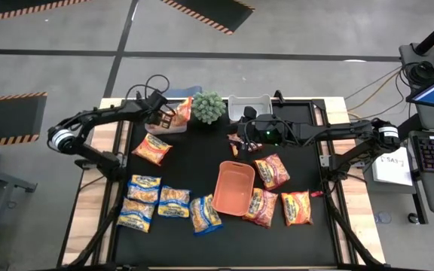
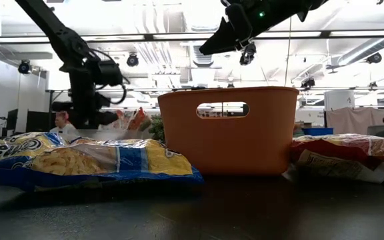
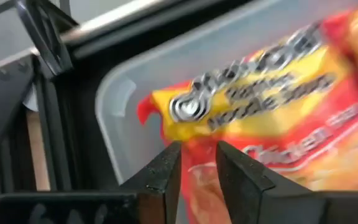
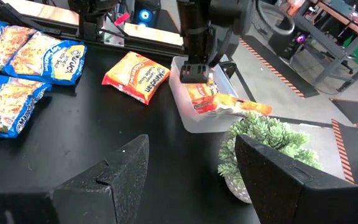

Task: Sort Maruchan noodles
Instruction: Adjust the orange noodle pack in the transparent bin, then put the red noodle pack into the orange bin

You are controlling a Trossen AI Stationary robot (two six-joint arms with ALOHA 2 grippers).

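My left gripper [image 1: 162, 117] [image 3: 198, 163] is down in a clear bin [image 1: 166, 129] at the table's far left, partly open just above an orange Maruchan packet [image 1: 181, 111] [image 4: 225, 102]. The packet lies tilted in the bin, one end over the rim toward a potted plant [image 1: 208, 107]. My right gripper [image 1: 242, 135] [image 4: 191, 180] hovers open over the far middle, above small dark red packets [image 1: 241, 144], touching nothing. Several yellow-and-blue packets [image 1: 160, 203] lie near left. One orange packet [image 1: 151, 148] lies by the bin, and three more orange packets [image 1: 273, 170] lie at the right. My left gripper holds its two fingers apart over the orange packet, coming from above and pointing down into the bin. They are over the packet's end away from the plant [image 4: 197, 92]. The packet rests slanted in the bin, its far end [image 4: 253, 107] on the rim.
An orange plastic tray [image 1: 234, 188] [image 2: 229, 130] stands at the near middle among the packets. A grey bin [image 1: 249, 102] sits at the far edge beside the plant. Bare black table lies between the clear bin and the tray.
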